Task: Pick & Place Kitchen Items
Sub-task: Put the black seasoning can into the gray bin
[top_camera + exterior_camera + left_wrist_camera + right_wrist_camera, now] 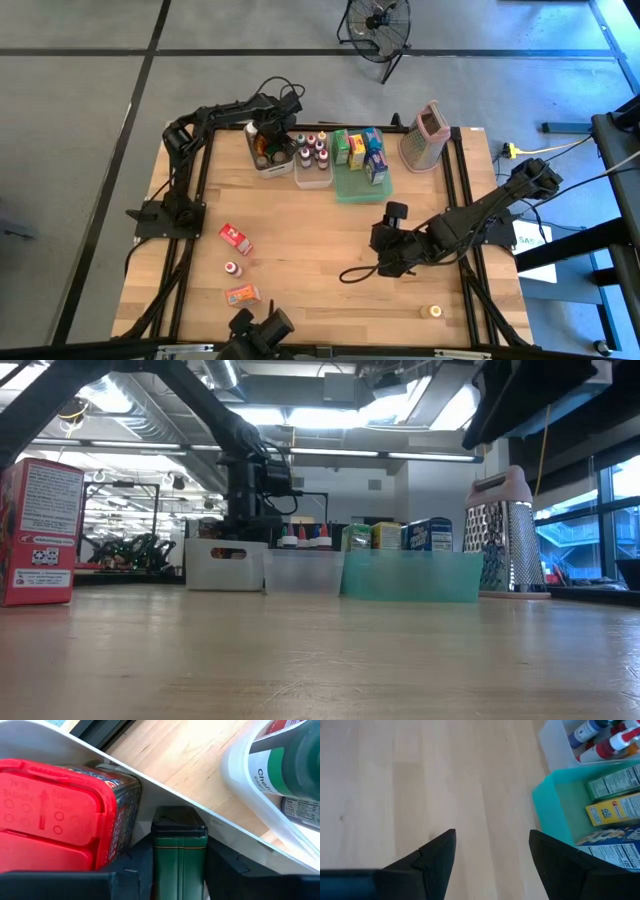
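Note:
My left gripper (272,132) reaches down into the white bin (268,160) at the table's far left. In the left wrist view it is shut on a dark green tin (179,852). The tin stands beside a red-lidded spice container (50,815). A second, clear bin holding a green-capped bottle (295,760) lies next to the white one. My right gripper (492,855) hangs open over bare wood on the table's right half, with nothing between its fingers. A red box (235,238), a small bottle (232,268), an orange packet (242,294) and a small jar (434,311) rest on the table. My left gripper pinches the green tin between its two fingers (135,870), one on each narrow side (159,862) of the tin. The fingers come from above and point down into the white bin. The tin's dark lid (179,817) shows beyond the fingers; its underside is hidden.
A clear bin of little bottles (312,155) and a green tray of boxes (362,165) stand in a row beside the white bin along the far edge. A metal grater with a pink top (425,137) stands at the far right. Bare wood lies between the arms.

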{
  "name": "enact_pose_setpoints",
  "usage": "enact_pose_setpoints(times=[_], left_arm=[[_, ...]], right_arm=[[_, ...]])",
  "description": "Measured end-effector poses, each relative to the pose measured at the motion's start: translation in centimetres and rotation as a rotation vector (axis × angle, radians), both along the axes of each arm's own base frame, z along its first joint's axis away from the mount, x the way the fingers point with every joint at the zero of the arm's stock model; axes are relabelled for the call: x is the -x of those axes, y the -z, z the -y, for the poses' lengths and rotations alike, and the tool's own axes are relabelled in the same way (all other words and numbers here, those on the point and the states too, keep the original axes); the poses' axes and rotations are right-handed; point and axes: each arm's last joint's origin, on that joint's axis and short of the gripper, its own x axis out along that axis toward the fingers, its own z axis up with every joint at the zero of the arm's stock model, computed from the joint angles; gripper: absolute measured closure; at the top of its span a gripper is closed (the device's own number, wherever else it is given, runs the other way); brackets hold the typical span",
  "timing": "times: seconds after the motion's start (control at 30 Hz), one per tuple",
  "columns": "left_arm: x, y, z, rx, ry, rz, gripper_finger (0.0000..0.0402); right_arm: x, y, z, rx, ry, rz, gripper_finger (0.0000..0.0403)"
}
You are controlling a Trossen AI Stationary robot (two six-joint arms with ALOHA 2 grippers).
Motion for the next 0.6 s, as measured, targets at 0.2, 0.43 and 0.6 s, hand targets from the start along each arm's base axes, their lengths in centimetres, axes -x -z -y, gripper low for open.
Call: enact_pose_setpoints(times=[0.2,0.43,0.6], left_arm=[[-0.1,-0.5,0.2,-0.019,-0.002,-0.001,0.0272],[-0.1,-2.8,1.2,-0.075,0.010,0.028,0.0272],[-0.4,-3.7,1.9,-0.132,0.021,0.019,0.0272]], right_arm=[[0.1,0.4,0.1,0.023,0.012,0.002,0.0149],[0.1,0.4,0.1,0.023,0.012,0.000,0.0149],[0.1,0.4,0.1,0.005,0.005,-0.010,0.0149]])
